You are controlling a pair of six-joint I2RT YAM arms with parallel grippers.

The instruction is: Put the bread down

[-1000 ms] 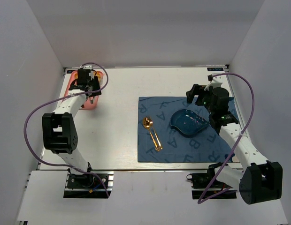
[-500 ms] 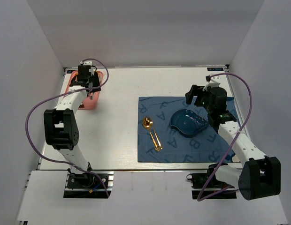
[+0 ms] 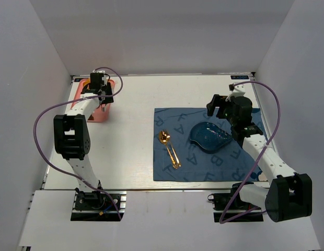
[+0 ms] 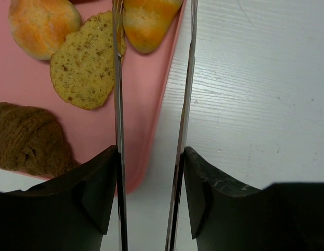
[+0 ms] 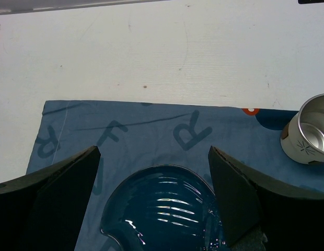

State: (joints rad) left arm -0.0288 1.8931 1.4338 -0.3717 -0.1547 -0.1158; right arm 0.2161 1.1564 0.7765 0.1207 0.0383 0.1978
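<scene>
Left fingers (image 4: 118, 104) now seemingly astride bread (image 4: 149, 23)

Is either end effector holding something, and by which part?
Nothing seems held. The left end effector stands open around the near end of the bread, which lies on the pink tray; the right end effector is open and empty.

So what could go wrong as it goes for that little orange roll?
The roll lies right beside a seeded slice; one of the fingers crosses that slice's edge and may snag it. The roll also sits by the pink tray's rim, so the other finger could catch there.
</scene>
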